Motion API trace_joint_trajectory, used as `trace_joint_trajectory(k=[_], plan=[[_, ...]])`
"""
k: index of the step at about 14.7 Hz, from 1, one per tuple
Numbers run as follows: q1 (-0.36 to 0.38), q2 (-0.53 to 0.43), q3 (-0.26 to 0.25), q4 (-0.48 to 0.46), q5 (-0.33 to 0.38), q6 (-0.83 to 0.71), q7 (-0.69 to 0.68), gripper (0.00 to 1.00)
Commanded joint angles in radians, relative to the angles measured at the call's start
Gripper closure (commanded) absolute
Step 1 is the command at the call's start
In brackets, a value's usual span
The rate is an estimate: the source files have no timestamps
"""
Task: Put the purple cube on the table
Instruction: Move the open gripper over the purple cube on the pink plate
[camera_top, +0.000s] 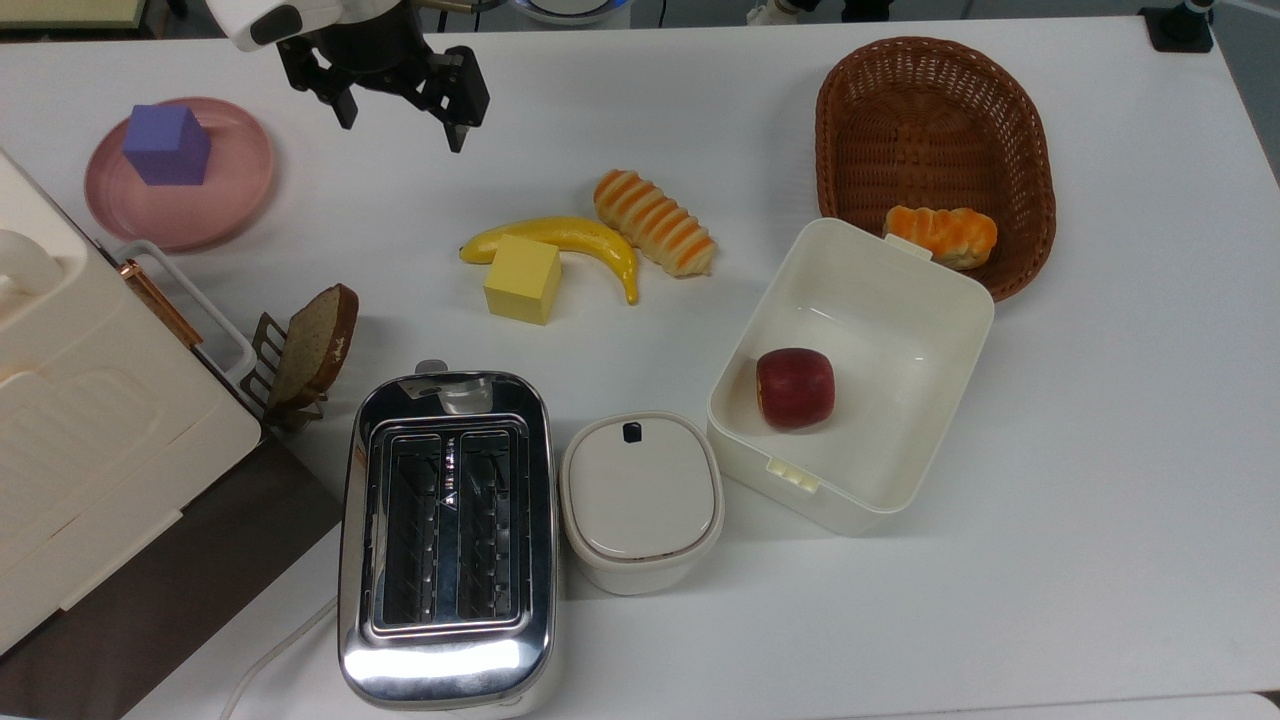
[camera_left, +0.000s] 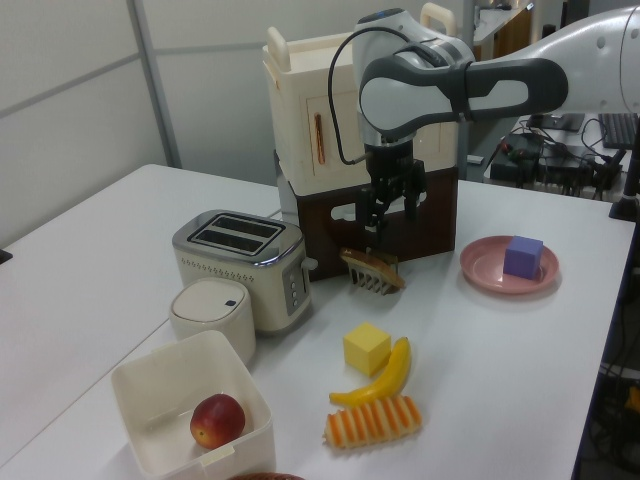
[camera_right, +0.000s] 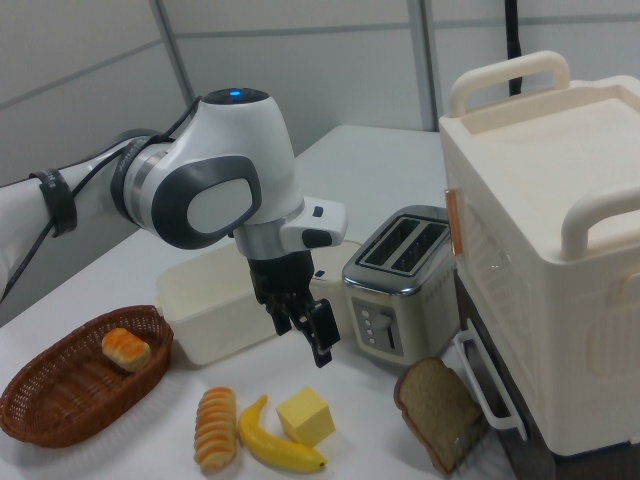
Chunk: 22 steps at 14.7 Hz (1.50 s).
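Observation:
The purple cube (camera_top: 167, 145) (camera_left: 523, 256) rests upright on a round pink plate (camera_top: 230, 185) (camera_left: 484, 270) near the top view's far left corner of the white table (camera_top: 1100, 450). My gripper (camera_top: 400, 120) (camera_left: 386, 213) (camera_right: 303, 338) hangs open above the table, to the right of the plate in the top view, with nothing between its fingers. It is well apart from the cube and higher than it.
A yellow cube (camera_top: 522, 279), banana (camera_top: 580, 240) and striped bread roll (camera_top: 655, 222) lie mid-table. A bread slice in a rack (camera_top: 310, 345), a toaster (camera_top: 445, 530), a lidded pot (camera_top: 640, 497), a white bin with an apple (camera_top: 795, 388), a wicker basket (camera_top: 930, 130) and a large cream box (camera_top: 90, 420) stand around.

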Motion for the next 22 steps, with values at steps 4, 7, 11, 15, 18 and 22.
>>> trace_joint_trajectory(k=[4,7,11,15,18,22], plan=[[-0.009,0.006,-0.01,0.006,-0.002,-0.015,-0.003,0.0],[-0.007,0.019,-0.068,0.017,-0.004,-0.006,-0.053,0.0],[-0.007,0.016,-0.098,0.017,-0.004,-0.008,-0.083,0.0],[-0.001,0.02,-0.168,0.009,-0.005,-0.012,-0.147,0.0],[0.005,0.02,-0.304,-0.003,-0.005,-0.012,-0.293,0.0],[0.019,0.051,-0.421,-0.066,-0.004,0.064,-0.385,0.0]])
